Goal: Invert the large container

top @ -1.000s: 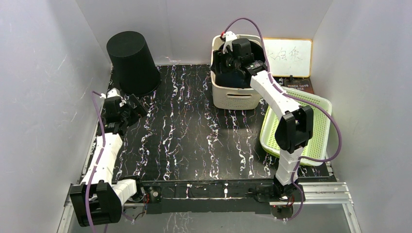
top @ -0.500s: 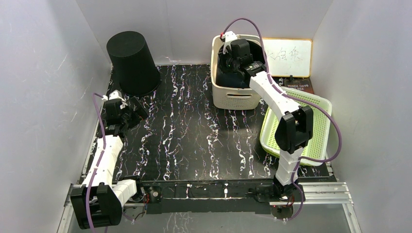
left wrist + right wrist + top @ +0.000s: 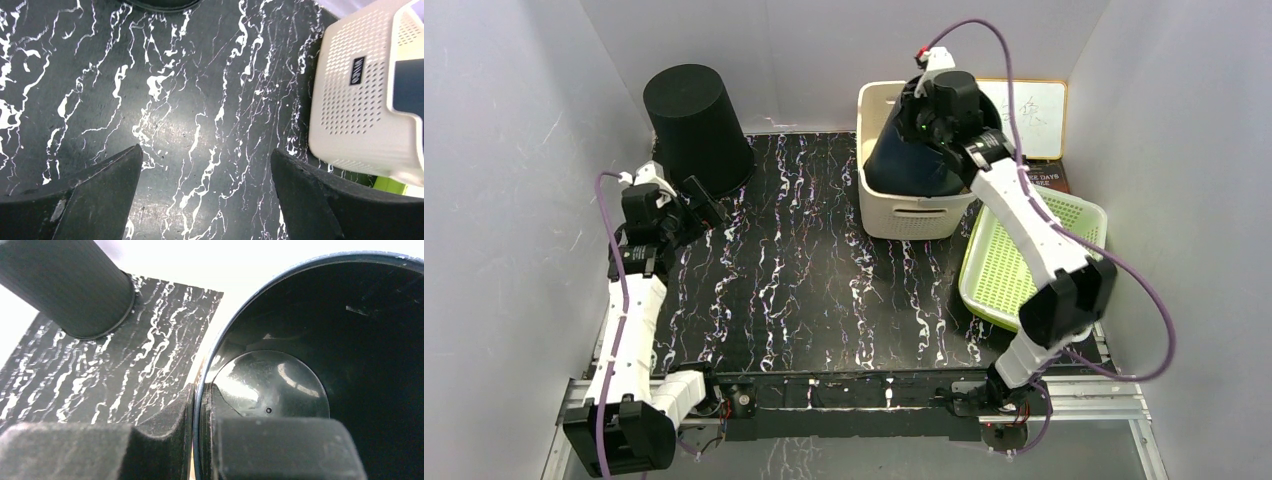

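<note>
The large container (image 3: 909,160) is a dark blue bucket, tilted and partly raised out of the white basket (image 3: 909,210). My right gripper (image 3: 921,118) is shut on its upper rim. In the right wrist view the gripper (image 3: 202,390) pinches the thin rim with one finger outside and one inside, and the container's glossy inside (image 3: 300,340) and round bottom show. My left gripper (image 3: 704,215) hangs open over the marbled table at the left. The left wrist view shows nothing between the left gripper's (image 3: 206,155) spread fingers.
A black bucket (image 3: 696,130) stands upside down at the back left, also seen in the right wrist view as the black bucket (image 3: 65,285). A green tray (image 3: 1034,260) leans at the right of the basket (image 3: 360,100). A whiteboard (image 3: 1036,115) stands behind.
My right gripper shut on the container's rim inside the basket and rose, lifting and tilting the container. The left arm rose slightly, still open.
</note>
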`<state>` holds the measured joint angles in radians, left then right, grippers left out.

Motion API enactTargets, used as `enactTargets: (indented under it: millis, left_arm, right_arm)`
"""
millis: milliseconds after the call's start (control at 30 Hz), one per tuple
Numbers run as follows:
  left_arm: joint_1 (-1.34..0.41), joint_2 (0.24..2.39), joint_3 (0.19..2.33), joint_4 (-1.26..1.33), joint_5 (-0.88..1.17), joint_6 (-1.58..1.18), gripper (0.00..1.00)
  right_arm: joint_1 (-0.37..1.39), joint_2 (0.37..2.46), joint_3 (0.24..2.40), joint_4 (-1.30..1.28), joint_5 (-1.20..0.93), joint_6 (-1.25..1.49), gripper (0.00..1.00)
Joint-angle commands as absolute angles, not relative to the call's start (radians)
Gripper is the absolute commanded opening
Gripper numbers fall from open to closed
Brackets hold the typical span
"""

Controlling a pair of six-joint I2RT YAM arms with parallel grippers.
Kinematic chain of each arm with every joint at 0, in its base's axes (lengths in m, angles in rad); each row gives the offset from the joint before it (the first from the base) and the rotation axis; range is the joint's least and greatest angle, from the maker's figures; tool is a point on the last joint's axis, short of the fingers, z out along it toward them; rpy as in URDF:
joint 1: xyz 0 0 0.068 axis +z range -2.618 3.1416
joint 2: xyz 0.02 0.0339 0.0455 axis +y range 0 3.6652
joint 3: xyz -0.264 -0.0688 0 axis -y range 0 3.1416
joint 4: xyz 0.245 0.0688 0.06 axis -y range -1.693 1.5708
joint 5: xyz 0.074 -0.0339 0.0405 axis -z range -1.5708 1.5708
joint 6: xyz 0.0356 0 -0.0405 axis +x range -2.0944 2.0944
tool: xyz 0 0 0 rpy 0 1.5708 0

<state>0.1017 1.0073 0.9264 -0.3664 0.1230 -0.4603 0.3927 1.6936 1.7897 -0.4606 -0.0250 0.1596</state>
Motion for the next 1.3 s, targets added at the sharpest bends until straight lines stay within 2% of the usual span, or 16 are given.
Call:
enactTargets:
  millis: [0, 267, 600, 1000, 1267]
  left_arm:
    - [0.098, 0.947, 1.016, -0.451, 0.155, -0.438, 0.98]
    - [0.098, 0.892, 1.137, -0.528, 0.158, -0.422, 0.98]
    - [0.098, 0.936, 1.321, -0.689, 0.13, -0.376, 0.98]
    - [0.099, 0.948, 1.526, -0.779, -0.021, -0.383, 0.98]
    - [0.098, 0.883, 1.644, -0.813, -0.095, -0.394, 0.98]
  right_arm:
    - [0.4, 1.448, 1.768, -0.176, 0.001, 0.198, 0.0]
    - [0.399, 1.319, 1.792, -0.157, -0.001, 0.186, 0.0]
    - [0.4, 1.206, 1.764, -0.061, -0.279, 0.375, 0.0]
    - [0.404, 1.23, 1.73, 0.179, -0.547, 0.638, 0.0]
    - [0.567, 1.29, 1.65, 0.26, -0.512, 0.628, 0.0]
